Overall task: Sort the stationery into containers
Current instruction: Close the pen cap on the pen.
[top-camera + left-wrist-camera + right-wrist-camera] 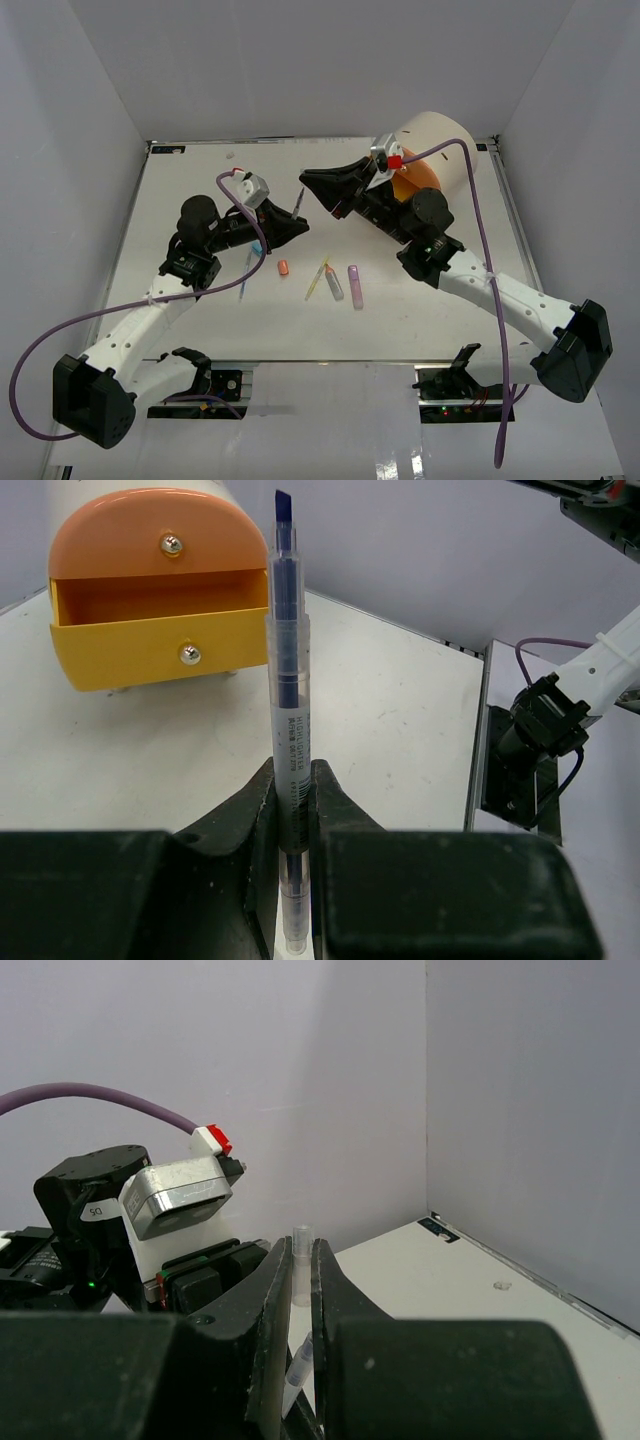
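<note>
My left gripper is shut on an uncapped blue highlighter. The highlighter sticks out past the fingers with its chisel tip forward, and it shows as a thin dark line in the top view. My right gripper is shut on a small clear cap just above the left gripper. The cream cylinder lies at the back right. Its orange drawer is closed and its yellow drawer is pulled open.
On the table between the arms lie a short orange cap, a yellow pen, an orange-tipped grey marker, a purple marker and blue pens. White walls close in the table at the back and sides.
</note>
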You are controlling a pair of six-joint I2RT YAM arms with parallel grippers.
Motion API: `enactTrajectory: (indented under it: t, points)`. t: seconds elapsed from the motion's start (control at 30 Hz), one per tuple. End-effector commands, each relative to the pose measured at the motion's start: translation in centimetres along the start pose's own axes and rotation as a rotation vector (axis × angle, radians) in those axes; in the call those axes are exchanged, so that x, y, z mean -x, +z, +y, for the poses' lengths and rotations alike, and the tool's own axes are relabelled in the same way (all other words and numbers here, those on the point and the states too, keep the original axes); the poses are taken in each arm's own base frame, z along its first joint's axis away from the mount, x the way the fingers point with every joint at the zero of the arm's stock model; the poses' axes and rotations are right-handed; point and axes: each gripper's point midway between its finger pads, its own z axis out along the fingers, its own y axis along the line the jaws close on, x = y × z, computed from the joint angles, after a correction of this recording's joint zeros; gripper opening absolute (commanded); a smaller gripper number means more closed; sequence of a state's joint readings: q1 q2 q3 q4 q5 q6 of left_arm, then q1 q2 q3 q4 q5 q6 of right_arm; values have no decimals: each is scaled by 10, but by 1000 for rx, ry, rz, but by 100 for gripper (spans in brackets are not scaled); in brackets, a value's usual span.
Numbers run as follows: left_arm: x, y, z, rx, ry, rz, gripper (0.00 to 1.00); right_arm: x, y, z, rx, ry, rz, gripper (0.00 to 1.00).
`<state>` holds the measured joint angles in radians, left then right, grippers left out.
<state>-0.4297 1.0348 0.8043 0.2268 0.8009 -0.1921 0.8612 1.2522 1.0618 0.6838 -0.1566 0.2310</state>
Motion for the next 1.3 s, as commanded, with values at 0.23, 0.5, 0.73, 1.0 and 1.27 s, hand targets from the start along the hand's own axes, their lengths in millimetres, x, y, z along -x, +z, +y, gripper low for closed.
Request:
enactTrajectory:
  t: [0.23, 0.5, 0.73, 1.0, 1.27]
  points:
    - [10, -3, -12, -30, 43, -43, 0, 11, 0, -1, -8, 7, -75, 8]
    - [12, -3, -14, -33, 48, -56, 0, 6, 1, 0, -2, 19, -63, 8]
    - [12, -3, -16, -40, 46, -58, 0, 7, 0, -1, -5, 17, -64, 8]
    - [14, -5, -17, -38, 52, -72, 0, 2, -3, 0, -4, 30, -56, 8]
    - [18, -5, -19, -39, 55, -94, 0, -5, -6, 4, 17, 66, -49, 8]
